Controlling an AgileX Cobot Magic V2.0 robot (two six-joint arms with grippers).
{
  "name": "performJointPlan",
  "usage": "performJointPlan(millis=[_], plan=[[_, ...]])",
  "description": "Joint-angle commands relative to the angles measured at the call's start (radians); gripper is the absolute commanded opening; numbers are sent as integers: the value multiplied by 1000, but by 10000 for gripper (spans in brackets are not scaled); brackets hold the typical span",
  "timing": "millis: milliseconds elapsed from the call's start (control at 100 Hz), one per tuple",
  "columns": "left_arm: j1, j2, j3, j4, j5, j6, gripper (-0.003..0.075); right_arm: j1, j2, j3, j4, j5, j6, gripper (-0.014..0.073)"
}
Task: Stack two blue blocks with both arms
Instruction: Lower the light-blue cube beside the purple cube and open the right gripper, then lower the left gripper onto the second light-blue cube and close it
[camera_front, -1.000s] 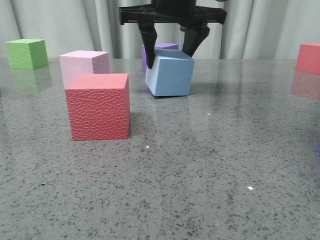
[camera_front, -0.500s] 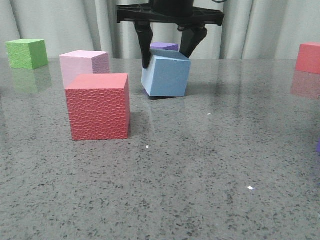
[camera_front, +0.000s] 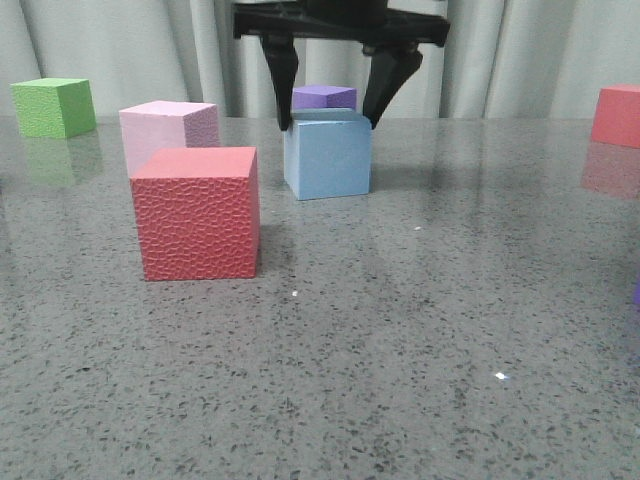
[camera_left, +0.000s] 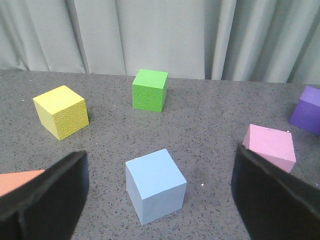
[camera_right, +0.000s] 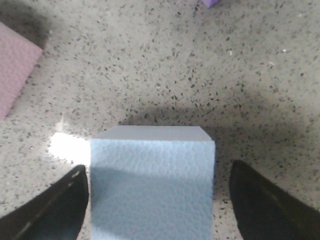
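Table (camera_front: 400, 350): holds every cube, none stacked.
Right gripper (camera_front: 333, 120): upper centre, jaws spread, straddling one blue block (camera_front: 328, 155) flat on table.
Left gripper (camera_left: 160, 200): jaws wide, second blue block (camera_left: 155, 185) ahead, ungripped.
Progress: stacking not begun; left grasp still to come.

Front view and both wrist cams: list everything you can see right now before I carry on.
blue blocks: two, pale blue; one flat on the table between the right gripper's fingers, one ahead of the left gripper, untouched
red cubes: two, red; one near left, one far right edge
pink cube: one, pink; behind the near red cube
green cube: one, green; far left
purple cube: one, purple; behind the gripped-over blue block
yellow cube: one, yellow; left wrist view only
table: one, grey speckled
curtain: grey, behind
left gripper: open
right gripper: open
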Motion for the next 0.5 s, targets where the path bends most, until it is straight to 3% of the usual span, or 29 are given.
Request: performJointPlan(millis=[0, 490], plan=[[-3, 1, -32, -12, -80, 0, 566, 1, -96, -35, -3, 66, -3, 581], [-3, 1, -32, -12, -76, 0, 566, 18, -207, -23, 14, 84, -64, 579]])
